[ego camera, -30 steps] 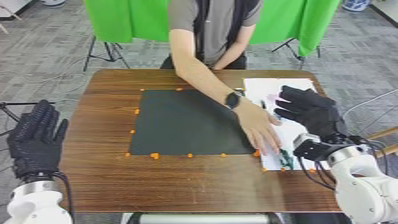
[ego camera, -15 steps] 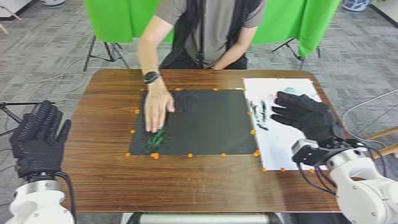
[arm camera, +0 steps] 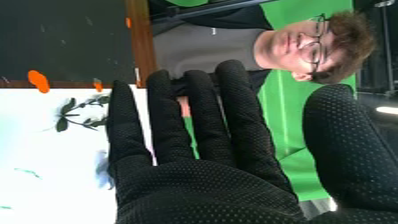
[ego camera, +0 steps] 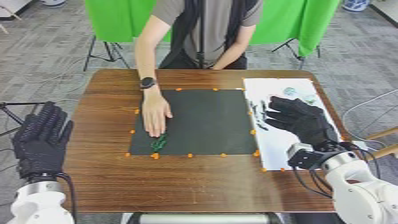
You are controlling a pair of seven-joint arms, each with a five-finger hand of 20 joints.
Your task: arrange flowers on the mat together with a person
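Since the earlier frames, the person's hand [ego camera: 156, 115] had crossed from the white sheet [ego camera: 280, 145] to the mat [ego camera: 200, 120] with a green sprig [ego camera: 159, 144], and the right hand [ego camera: 300, 120] had edged toward the mat.

In the head view, the sprig lay on the mat between seven and eight o'clock, at the person's fingertips, probably to anchor the arrangement near that corner. The sheet sat at three o'clock from the mat, likely as a supply place, with dark cuttings [ego camera: 258, 112] on it. The right hand hung over the sheet, open and empty, presumably ready for its turn. The left hand [ego camera: 43, 137] waited at nine o'clock, outstretched and empty, leaving the person room.

In the right wrist view, the right hand's fingers were nearly straight, gripping nothing, and a leafy stem [arm camera: 69, 116] lay on the sheet near the mat's edge.
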